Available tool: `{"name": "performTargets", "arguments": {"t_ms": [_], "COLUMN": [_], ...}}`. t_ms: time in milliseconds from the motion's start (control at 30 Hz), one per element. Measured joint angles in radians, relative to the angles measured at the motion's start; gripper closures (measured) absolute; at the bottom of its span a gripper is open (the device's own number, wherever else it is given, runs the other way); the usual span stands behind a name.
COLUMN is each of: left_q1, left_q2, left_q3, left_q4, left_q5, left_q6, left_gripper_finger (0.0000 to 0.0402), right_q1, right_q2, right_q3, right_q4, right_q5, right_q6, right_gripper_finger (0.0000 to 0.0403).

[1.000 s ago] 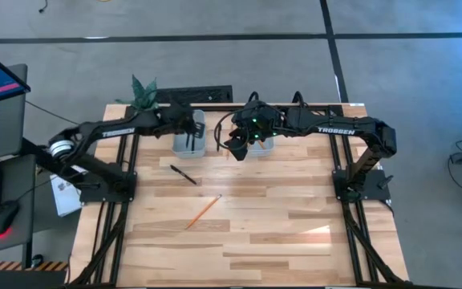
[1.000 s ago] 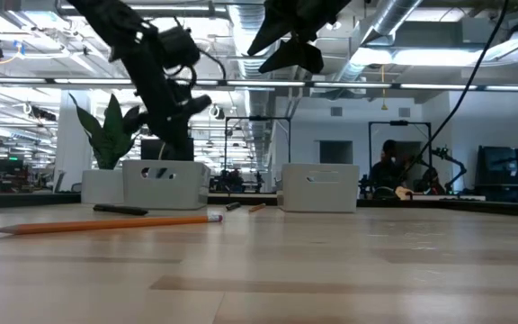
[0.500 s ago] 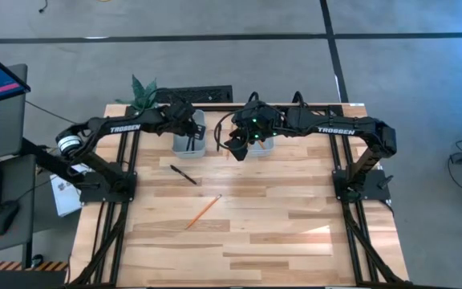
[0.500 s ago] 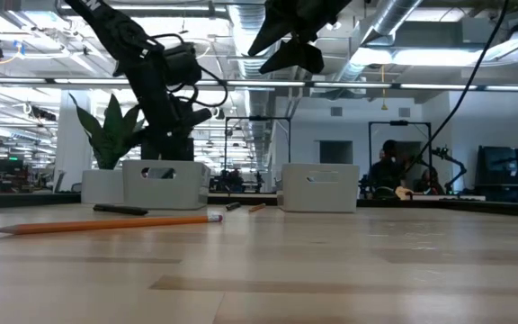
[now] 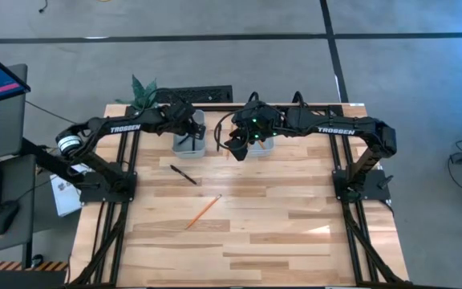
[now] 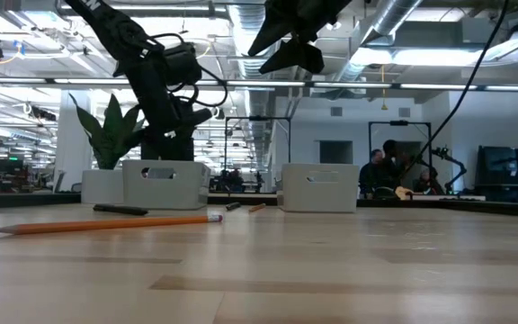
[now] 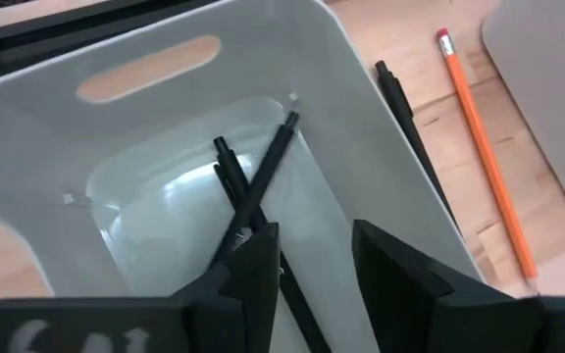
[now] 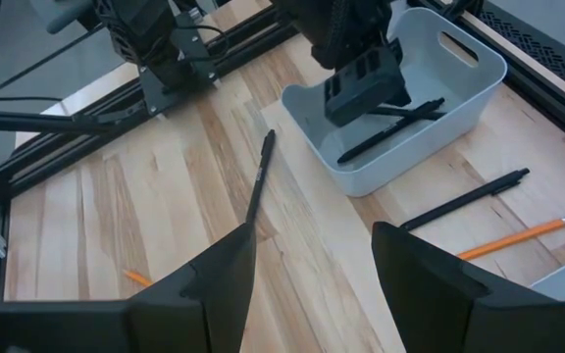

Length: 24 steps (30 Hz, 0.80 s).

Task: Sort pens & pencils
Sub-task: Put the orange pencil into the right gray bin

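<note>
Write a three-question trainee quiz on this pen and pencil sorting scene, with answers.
1. True or false: the left bin already has black pens in it.
2. Which gripper is over that bin? A) left B) right
3. How many pens and pencils lie loose on the open table in front of the bins in the high view?

Key
1. True; the left wrist view shows them crossed inside.
2. A; the left gripper hangs over it with fingers apart, while the right gripper waits open between the bins.
3. Two: a pen and a pencil.
</note>
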Motion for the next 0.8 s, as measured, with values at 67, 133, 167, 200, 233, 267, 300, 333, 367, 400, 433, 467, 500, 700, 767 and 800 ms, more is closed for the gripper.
{"name": "performTargets", "arguments": {"t_ms": [67, 133, 167, 200, 233, 267, 300, 333, 367, 400, 433, 467, 500, 700, 767, 800], "left_q1": [0.0, 0.0, 0.0, 0.0, 0.0, -0.002, -0.005, -0.008, -0.011, -0.014, -0.018, -0.023, -0.029, -0.084, -0.11, -0.123], "left_q2": [0.0, 0.0, -0.001, -0.005, -0.011, -0.02, -0.033, -0.049, -0.068, -0.091, -0.119, -0.148, -0.18, -0.396, -0.46, -0.487], "left_q3": [0.0, 0.0, 0.0, 0.0, 0.0, 0.0, 0.0, 0.0, 0.0, 0.0, 0.0, 0.0, 0.0, 0.0, 0.0, 0.0], "left_q4": [0.0, 0.0, 0.001, 0.001, 0.003, 0.008, 0.012, 0.018, 0.026, 0.031, 0.032, 0.034, 0.037, 0.029, 0.021, 0.01], "left_q5": [-0.001, -0.001, -0.002, -0.001, -0.002, -0.004, -0.004, -0.007, -0.012, -0.021, -0.032, -0.044, -0.053, -0.076, -0.083, -0.082], "left_q6": [-0.006, -0.018, -0.018, -0.016, -0.009, 0.0, 0.008, 0.013, 0.017, 0.028, 0.044, 0.063, 0.079, 0.118, 0.118, 0.11], "left_gripper_finger": [0.0281, 0.0281, 0.0281, 0.0281, 0.0281, 0.0281, 0.0281, 0.0281, 0.0281, 0.0281, 0.0281, 0.0281, 0.0281, 0.0281, 0.0281, 0.0281], "right_q1": [0.0, 0.0, 0.0, 0.0, 0.0, 0.0, 0.0, 0.0, 0.0, 0.0, 0.0, 0.0, 0.0, 0.0, 0.0, 0.0], "right_q2": [0.0, 0.0, 0.0, 0.0, 0.0, 0.0, 0.0, 0.0, 0.0, 0.0, 0.0, 0.0, 0.0, 0.0, 0.0, 0.0], "right_q3": [0.0, 0.0, 0.0, 0.0, 0.0, 0.0, 0.0, 0.0, 0.0, 0.0, 0.0, 0.0, 0.0, 0.0, 0.0, 0.0], "right_q4": [0.0, 0.0, 0.0, 0.0, 0.0, 0.0, 0.0, 0.0, 0.0, 0.0, 0.0, 0.0, 0.0, 0.0, 0.0, 0.0], "right_q5": [0.0, 0.0, 0.0, 0.0, 0.0, 0.0, 0.0, 0.0, 0.0, 0.0, 0.0, 0.0, 0.0, 0.0, 0.0, 0.0], "right_q6": [0.0, 0.0, 0.0, 0.0, 0.0, 0.0, 0.0, 0.0, 0.0, 0.0, 0.0, 0.0, 0.0, 0.0, 0.0, 0.0], "right_gripper_finger": [0.0175, 0.0175, 0.0175, 0.0175, 0.0175, 0.0175, 0.0175, 0.0175, 0.0175, 0.0175, 0.0175, 0.0175, 0.0175, 0.0175, 0.0175, 0.0175]}}
